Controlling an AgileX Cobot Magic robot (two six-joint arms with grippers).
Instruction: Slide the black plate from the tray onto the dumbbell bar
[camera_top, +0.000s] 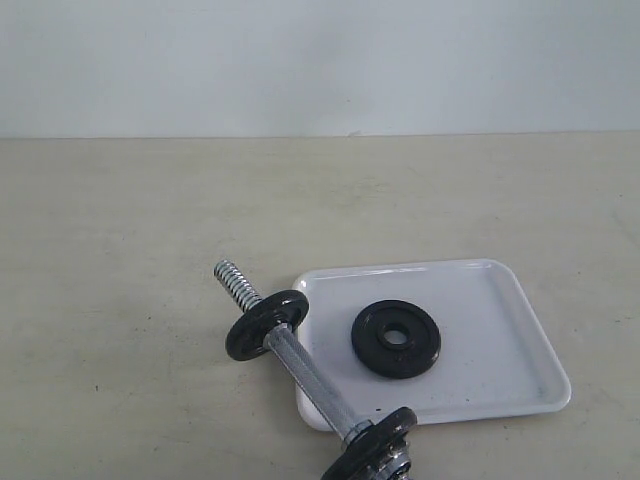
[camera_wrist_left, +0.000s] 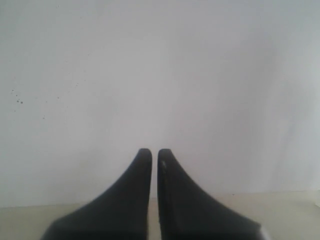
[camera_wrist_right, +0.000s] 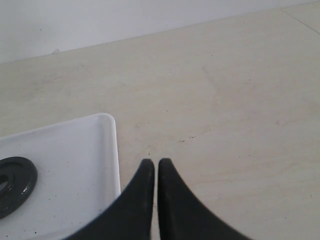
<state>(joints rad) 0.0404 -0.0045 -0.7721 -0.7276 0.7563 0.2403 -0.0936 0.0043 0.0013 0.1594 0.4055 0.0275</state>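
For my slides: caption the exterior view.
Round black metal plate lies flat in glossy white tray; chrome dumbbell bar at its left edge.

The worktop (camera_top: 120, 220) is a pale beige, matt surface that fills the lower part of the frame up to a white wall. Two things lie directly on it: the white tray (camera_top: 480, 300), at the lower right of centre, and the dumbbell bar (camera_top: 300, 365), which lies diagonally across the tray's left edge and reaches the bottom of the frame.
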